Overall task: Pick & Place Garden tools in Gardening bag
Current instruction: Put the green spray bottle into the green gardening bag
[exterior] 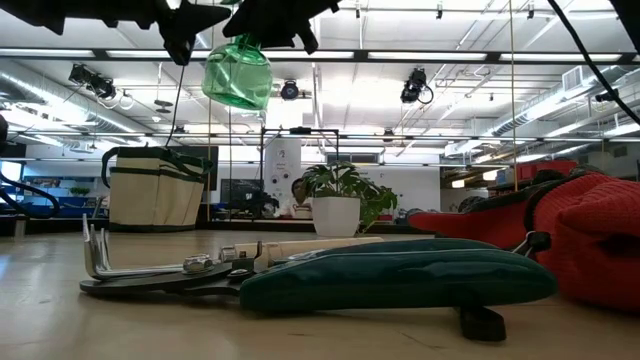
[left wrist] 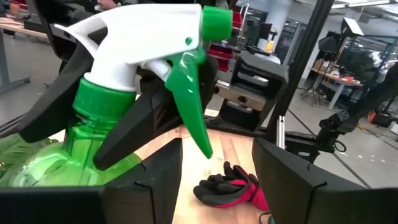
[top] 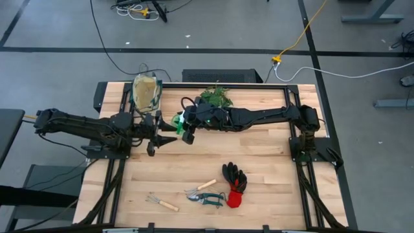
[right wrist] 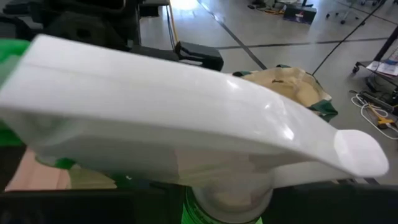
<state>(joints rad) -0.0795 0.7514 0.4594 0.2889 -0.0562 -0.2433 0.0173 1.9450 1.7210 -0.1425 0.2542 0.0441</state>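
Observation:
A green spray bottle [top: 179, 122] with a white head [left wrist: 134, 37] hangs in the air above the table's middle, with my right gripper [top: 187, 127] shut on it. My left gripper [top: 169, 138] stands open just beside the bottle, toward the table's left and near side, with nothing between its fingers [left wrist: 286, 180]. The beige gardening bag [top: 147, 92] stands at the far edge. Black-and-red gloves [top: 235, 183], teal-handled shears [top: 208, 197], a wooden-handled tool [top: 206, 185] and a small hand rake [top: 162, 204] lie near the front edge. My right gripper pinches the bottle's neck at the green collar [left wrist: 102, 102], right under the white head, one dark finger [left wrist: 56, 106] on each side. The fingers come from the table's right, slanting a little downward. The bottle [exterior: 237, 72] hangs upright, lifted clear of the table.
A leafy plant in a white pot [exterior: 338, 205] stands at the far edge, right of the bag [exterior: 155, 188] and under my right arm. Bare wood [top: 272, 155] lies between the arms and the tools at the front.

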